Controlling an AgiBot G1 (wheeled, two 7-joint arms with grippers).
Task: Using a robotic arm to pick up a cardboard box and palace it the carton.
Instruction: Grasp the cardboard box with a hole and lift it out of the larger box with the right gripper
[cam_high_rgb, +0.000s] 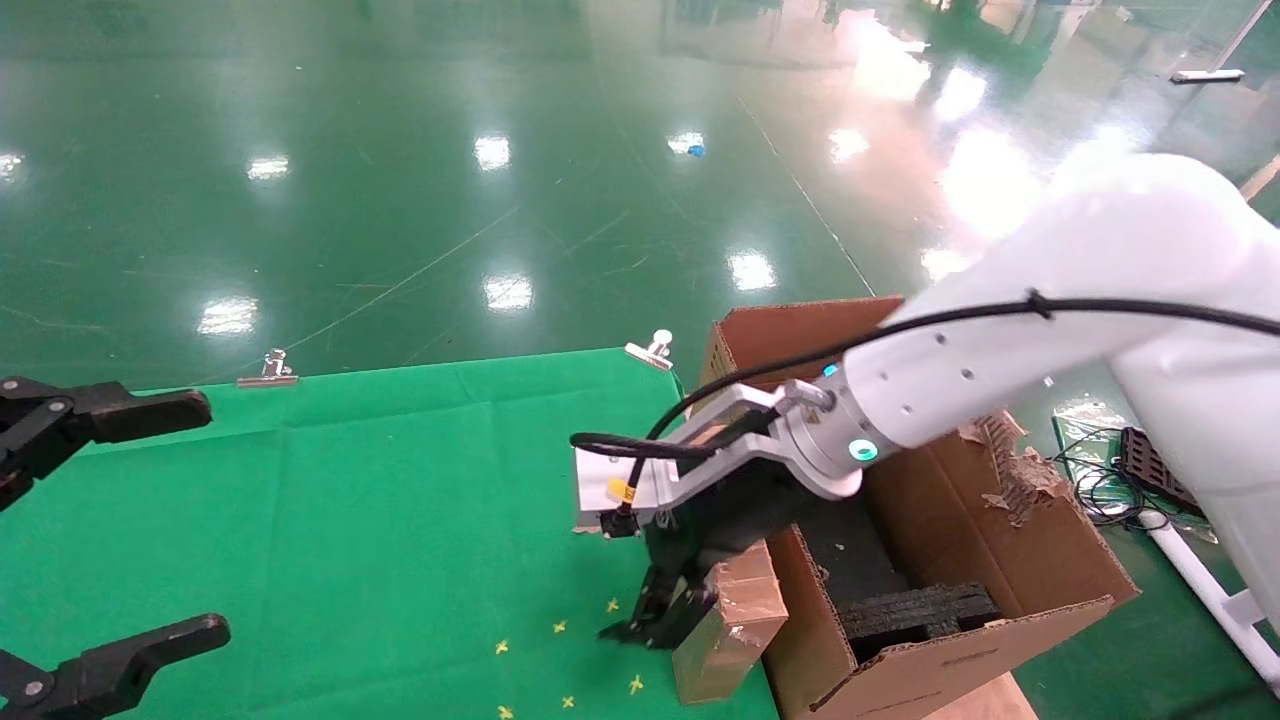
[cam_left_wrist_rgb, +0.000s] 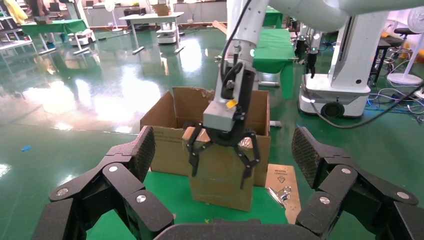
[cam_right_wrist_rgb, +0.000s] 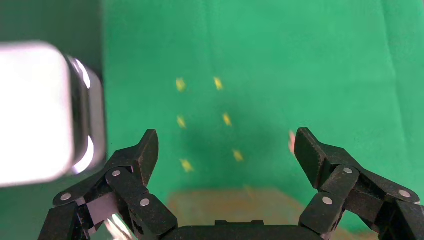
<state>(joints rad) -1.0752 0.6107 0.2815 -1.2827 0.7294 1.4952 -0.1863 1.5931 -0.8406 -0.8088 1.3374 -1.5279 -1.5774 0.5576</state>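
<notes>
Now my right gripper (cam_left_wrist_rgb: 222, 160) hangs open beside the cardboard box (cam_left_wrist_rgb: 222, 175) at frame centre; it looks light and stiff, best pinched across its flat faces, while my left gripper (cam_high_rgb: 90, 530) waits open at lower left.

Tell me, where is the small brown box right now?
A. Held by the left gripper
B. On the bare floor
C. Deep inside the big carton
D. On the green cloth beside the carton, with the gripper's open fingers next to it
D: the box stands on the green cloth against the carton, with the right gripper open beside it.
</notes>
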